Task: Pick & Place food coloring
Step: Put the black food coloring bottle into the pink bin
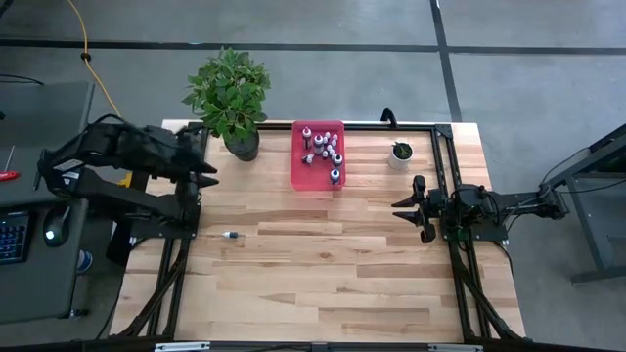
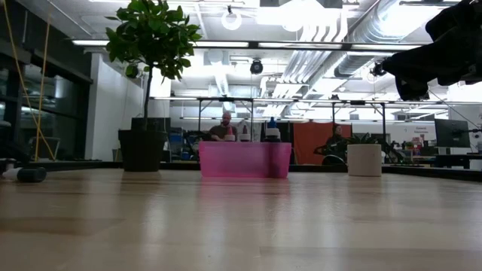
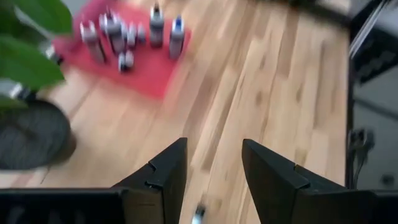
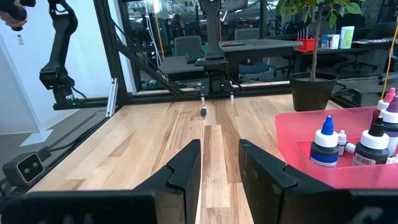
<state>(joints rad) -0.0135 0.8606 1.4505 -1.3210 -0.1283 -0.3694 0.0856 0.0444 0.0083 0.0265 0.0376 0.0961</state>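
Note:
The food coloring bottles (image 1: pixel 323 149) stand and lie in a pink tray (image 1: pixel 305 176) at the table's far middle; the left wrist view shows them (image 3: pixel 132 34) and so does the right wrist view (image 4: pixel 351 146). One small white-capped bottle (image 1: pixel 232 236) lies on its side on the bare wood toward the left, also seen as a bottle (image 4: pixel 203 111) and a bottle (image 2: pixel 22 175). My left gripper (image 1: pixel 209 174) (image 3: pixel 214 146) hovers open above the table, left of the tray and far of the lone bottle (image 3: pixel 198 214). My right gripper (image 1: pixel 399 209) (image 4: pixel 219 144) is open, right of the tray, pointing left.
A leafy plant in a dark pot (image 1: pixel 242 145) stands left of the tray, close to my left gripper. A small white pot with a green plant (image 1: pixel 400 154) stands right of the tray. A black frame (image 1: pixel 445 166) runs along the table's sides. Bare wood (image 1: pixel 323 284) fills the near half.

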